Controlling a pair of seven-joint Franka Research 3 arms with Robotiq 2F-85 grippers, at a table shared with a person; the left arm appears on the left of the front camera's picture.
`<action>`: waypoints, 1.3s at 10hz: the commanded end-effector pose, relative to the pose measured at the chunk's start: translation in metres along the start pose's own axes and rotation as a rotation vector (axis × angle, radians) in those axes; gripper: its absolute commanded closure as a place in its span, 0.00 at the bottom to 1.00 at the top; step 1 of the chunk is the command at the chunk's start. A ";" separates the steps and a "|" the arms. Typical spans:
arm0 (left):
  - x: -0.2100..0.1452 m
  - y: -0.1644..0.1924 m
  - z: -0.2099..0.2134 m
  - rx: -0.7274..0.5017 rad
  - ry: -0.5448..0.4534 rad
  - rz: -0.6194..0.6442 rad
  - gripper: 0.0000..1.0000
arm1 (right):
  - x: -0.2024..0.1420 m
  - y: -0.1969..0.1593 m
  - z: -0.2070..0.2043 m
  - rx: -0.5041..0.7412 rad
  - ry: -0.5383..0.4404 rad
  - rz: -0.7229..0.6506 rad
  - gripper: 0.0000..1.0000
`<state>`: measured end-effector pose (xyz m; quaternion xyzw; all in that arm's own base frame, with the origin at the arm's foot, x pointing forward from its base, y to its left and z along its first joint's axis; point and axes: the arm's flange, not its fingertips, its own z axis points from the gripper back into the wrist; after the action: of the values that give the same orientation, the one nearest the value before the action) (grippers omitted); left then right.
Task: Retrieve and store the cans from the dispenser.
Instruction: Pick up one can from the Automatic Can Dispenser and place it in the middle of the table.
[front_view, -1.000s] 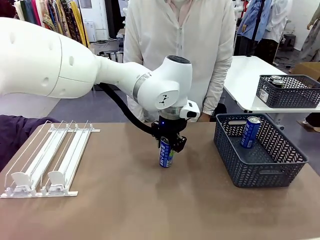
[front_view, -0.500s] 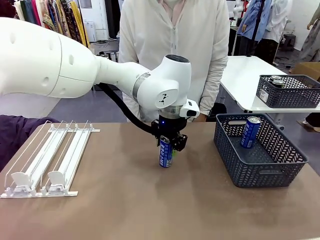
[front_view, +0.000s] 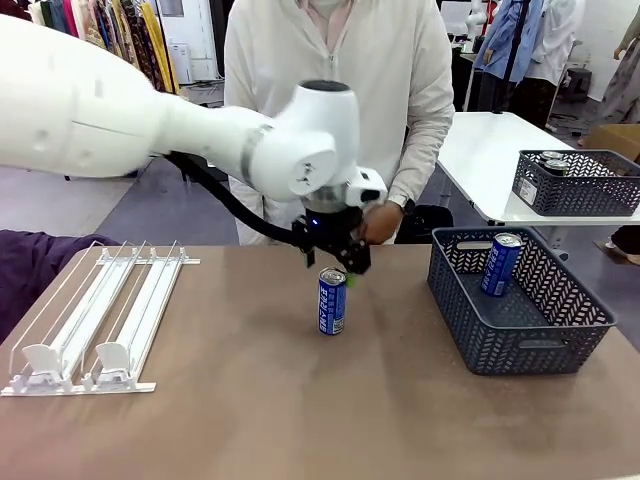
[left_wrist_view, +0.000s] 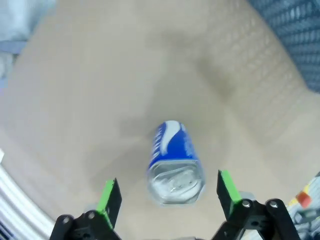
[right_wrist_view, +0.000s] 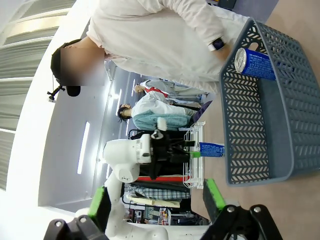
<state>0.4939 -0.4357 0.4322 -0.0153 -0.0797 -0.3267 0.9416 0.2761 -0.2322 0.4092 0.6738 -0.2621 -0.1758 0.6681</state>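
The left tool (front_view: 345, 262) has let go of the blue can (front_view: 332, 301) and has risen above it. A second ago its fingers were closed around the can's top; now they stand wide apart and hold nothing. In the left wrist view the green pads (left_wrist_view: 226, 186) are on both sides of the can (left_wrist_view: 174, 163), apart from it, with the silver top seen from above. The can stands upright on the brown worktop (front_view: 300, 400), between the dispenser (front_view: 95, 315) and the grey basket (front_view: 515, 300), nearer to the basket.

I judge that this can is out of the dispenser but not yet stored: a second blue can (front_view: 500, 263) already leans inside the basket, and this one is set down on the way. The person's hand (front_view: 378, 222) is just behind the tool, perhaps coming to take the can.

The dispenser's lanes look empty, though its far end is partly hard to read. The left tool is motion-blurred in the front view. The right tool (right_wrist_view: 155, 200) shows its pads spread and free, with nothing between them; where it hangs over the worktop I cannot tell.
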 end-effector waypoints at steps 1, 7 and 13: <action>-0.060 0.035 0.038 -0.008 -0.130 0.124 0.00 | -0.001 0.004 0.001 -0.002 0.012 -0.006 0.00; -0.325 0.274 0.143 -0.521 -0.490 0.710 0.00 | -0.001 0.004 0.001 -0.002 0.012 -0.006 0.00; -0.473 0.343 0.114 -0.987 -0.751 0.849 0.00 | -0.001 0.004 0.001 -0.002 0.012 -0.006 0.00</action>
<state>0.3226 0.1495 0.4487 -0.6098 -0.2128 0.1075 0.7558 0.2762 -0.2324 0.4087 0.6739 -0.2617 -0.1762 0.6680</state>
